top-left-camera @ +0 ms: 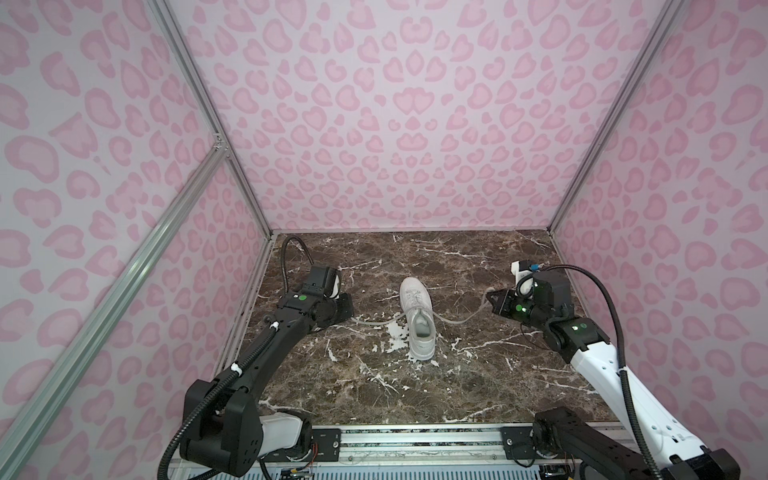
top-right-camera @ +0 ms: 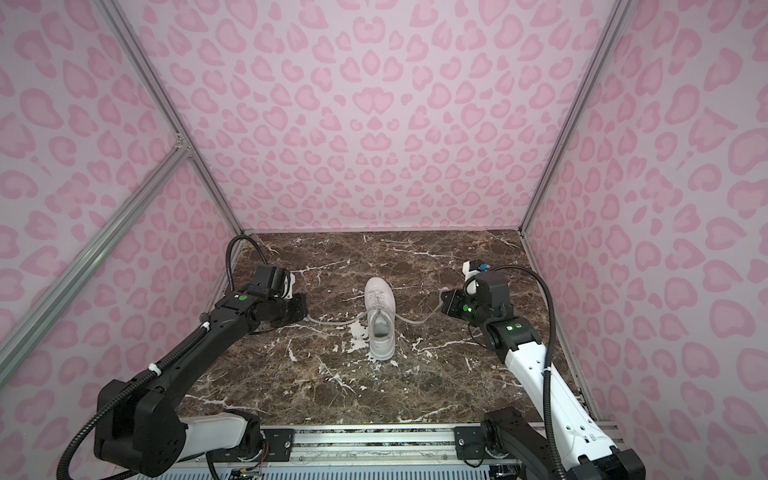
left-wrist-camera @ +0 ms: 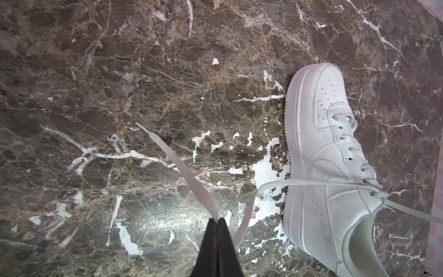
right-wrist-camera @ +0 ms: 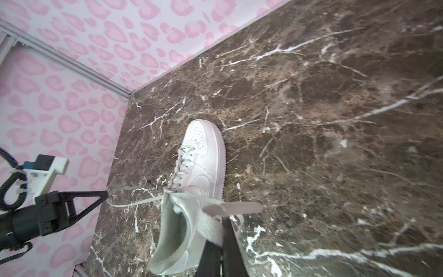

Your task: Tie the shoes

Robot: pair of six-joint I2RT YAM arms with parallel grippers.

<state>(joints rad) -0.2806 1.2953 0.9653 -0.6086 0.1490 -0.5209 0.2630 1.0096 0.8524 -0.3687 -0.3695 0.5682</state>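
Left gripper point(left-wrist-camera: 217, 224) pinches lace point(left-wrist-camera: 184, 171) over brown marble table point(left-wrist-camera: 115, 84).

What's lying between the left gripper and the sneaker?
Only a stretch of white lace, pinched in the left gripper and running to the sneaker over the otherwise bare marble tabletop; both top views show it.

Black left arm point(top-left-camera: 266, 345) and white right arm point(top-left-camera: 602, 365) carry ribbed cables point(top-left-camera: 284, 259), green lights point(top-left-camera: 302, 297).
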